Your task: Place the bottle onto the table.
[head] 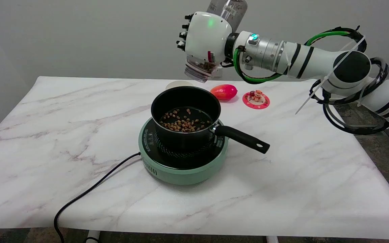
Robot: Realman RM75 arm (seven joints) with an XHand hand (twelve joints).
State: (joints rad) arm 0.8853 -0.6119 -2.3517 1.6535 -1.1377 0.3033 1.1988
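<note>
Gripping the clear bottle (226, 13) mouth-down, the robot hand (205, 38) is hovering above the pot (185, 116). Leftover pieces could be spilling onto the table (299, 162) if it is being lowered while tilted.

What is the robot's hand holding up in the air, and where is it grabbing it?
The right hand holds a clear bottle, gripping it around its middle, tipped mouth-down above the pot.

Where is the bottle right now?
In the head view the bottle is in the air at upper centre, held tilted mouth-down by the right hand, above and just behind the black pot on the green cooker.
</note>
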